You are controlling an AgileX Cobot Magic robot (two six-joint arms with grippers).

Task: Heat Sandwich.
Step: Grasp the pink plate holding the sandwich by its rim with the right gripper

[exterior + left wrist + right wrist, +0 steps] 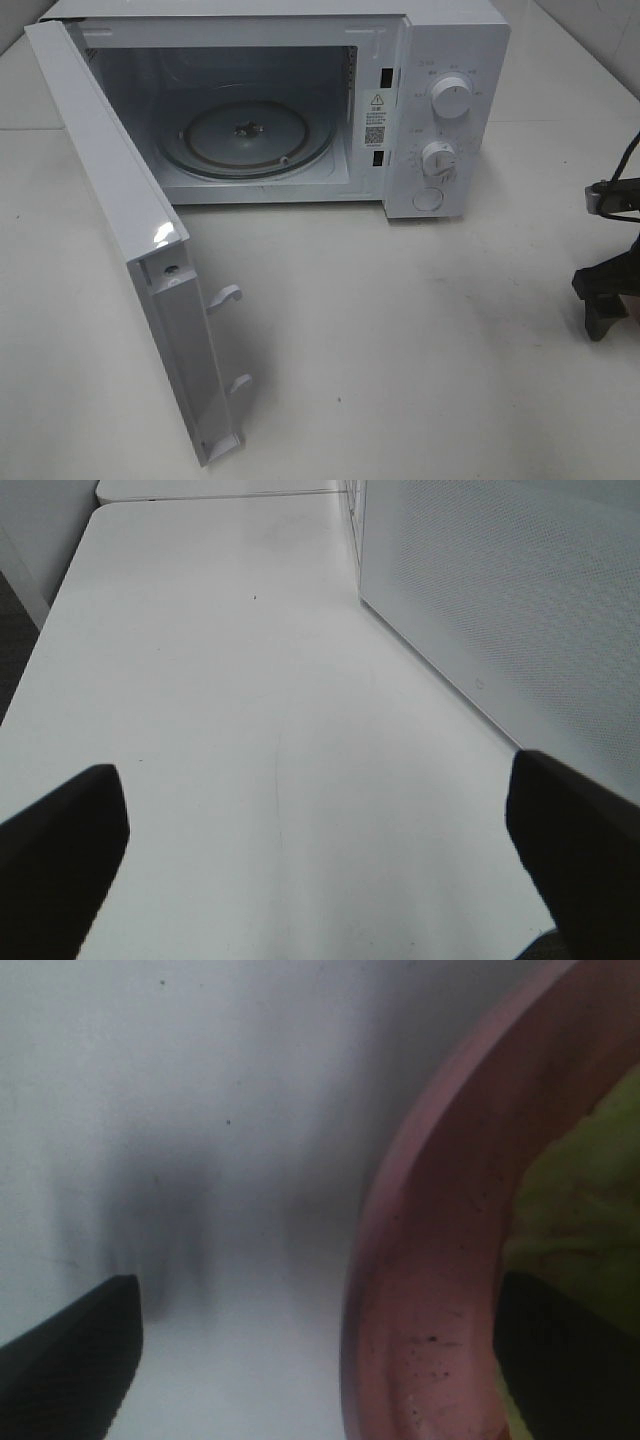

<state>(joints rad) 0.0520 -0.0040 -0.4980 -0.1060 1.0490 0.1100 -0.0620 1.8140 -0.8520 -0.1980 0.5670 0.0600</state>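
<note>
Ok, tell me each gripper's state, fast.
Left gripper: open, holding nothing, above the table.
Right gripper: open, astride the rim of the pink plate, gripping nothing.

high above microwave, wrists close over table

Pale yellow-green sandwich lies on pink plate.

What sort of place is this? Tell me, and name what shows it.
Likely a robot test bench staged as a kitchen: a white microwave, door open, stands on a white table, a black robot arm shows at the edge, and a pink plate holds a sandwich.
</note>
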